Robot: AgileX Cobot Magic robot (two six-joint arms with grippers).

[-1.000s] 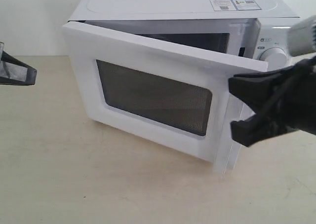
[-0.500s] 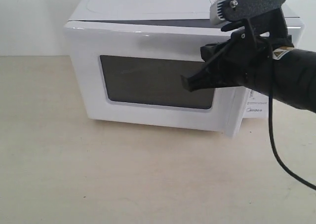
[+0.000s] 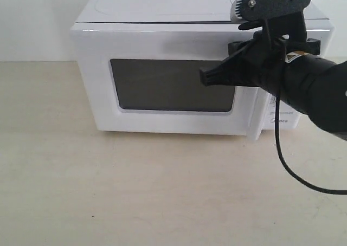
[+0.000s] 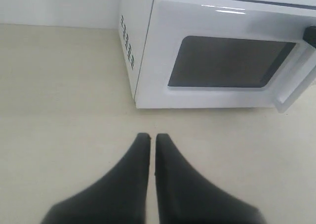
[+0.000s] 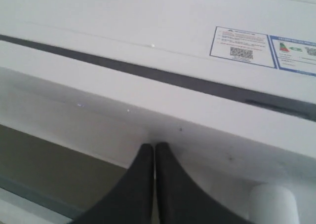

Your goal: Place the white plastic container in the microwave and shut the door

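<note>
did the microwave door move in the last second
Yes. The door has swung in toward the microwave body: its handle edge stood well out a second ago and now lies nearly flush, only a thin dark seam showing along the top.

Probably a robotics test bench: a microwave at the far edge of a pale table, plain white wall behind, a cabled robot arm before it
</note>
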